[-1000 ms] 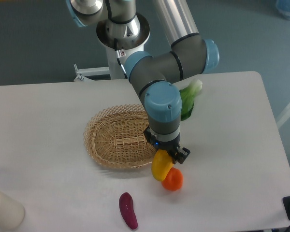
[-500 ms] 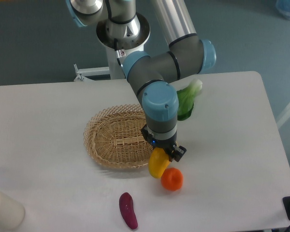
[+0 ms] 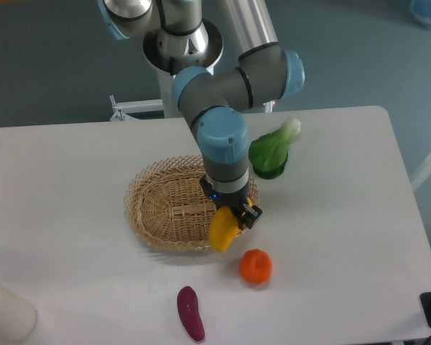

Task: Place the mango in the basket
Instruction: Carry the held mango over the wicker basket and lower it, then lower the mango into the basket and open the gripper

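**Mango clamped above the basket's near rim**

Gripping the mango [image 3: 222, 230] in the end effector [image 3: 233, 218], fingers clenched on the fruit's upper end. Hanging tilted from the fingers, lower end pointing down and left, off the bench [image 3: 345, 215]. Overlapping the front right rim of the basket [image 3: 158, 205] in this view, not lying inside it. Sitting just right of and below the mango, apart from it, on the bench: a round orange [image 3: 256, 266]. Lying farther toward the front edge: a purple eggplant [image 3: 190, 313]. Resting behind the arm, beside the basket's right side: a green leafy vegetable [image 3: 271, 151]. Standing at the front left corner: a pale cylinder [image 3: 3, 310].
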Robot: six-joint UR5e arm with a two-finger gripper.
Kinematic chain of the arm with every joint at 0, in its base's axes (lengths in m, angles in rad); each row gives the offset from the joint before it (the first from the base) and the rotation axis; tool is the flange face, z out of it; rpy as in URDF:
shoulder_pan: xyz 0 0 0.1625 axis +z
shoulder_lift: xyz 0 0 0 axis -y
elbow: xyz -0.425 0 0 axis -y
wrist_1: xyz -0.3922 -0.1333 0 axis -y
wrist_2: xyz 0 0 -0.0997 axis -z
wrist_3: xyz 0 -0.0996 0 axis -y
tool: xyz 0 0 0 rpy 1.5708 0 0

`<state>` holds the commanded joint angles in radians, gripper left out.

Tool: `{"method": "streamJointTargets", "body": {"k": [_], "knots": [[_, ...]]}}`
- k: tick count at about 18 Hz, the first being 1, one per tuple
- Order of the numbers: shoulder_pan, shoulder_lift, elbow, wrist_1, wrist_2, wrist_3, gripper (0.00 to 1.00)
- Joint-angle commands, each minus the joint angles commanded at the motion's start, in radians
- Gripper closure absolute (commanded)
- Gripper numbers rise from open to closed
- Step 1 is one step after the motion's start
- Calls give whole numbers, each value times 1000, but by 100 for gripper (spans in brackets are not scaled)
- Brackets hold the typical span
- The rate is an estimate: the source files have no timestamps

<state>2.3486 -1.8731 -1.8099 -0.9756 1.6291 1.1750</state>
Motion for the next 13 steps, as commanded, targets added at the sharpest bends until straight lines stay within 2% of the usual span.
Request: {"method": "streamJointTargets", "body": {"k": [3, 13], "knots": [[-40, 15, -40, 9, 6, 2, 52], [-118, 38, -103, 15, 20, 2, 48]]}}
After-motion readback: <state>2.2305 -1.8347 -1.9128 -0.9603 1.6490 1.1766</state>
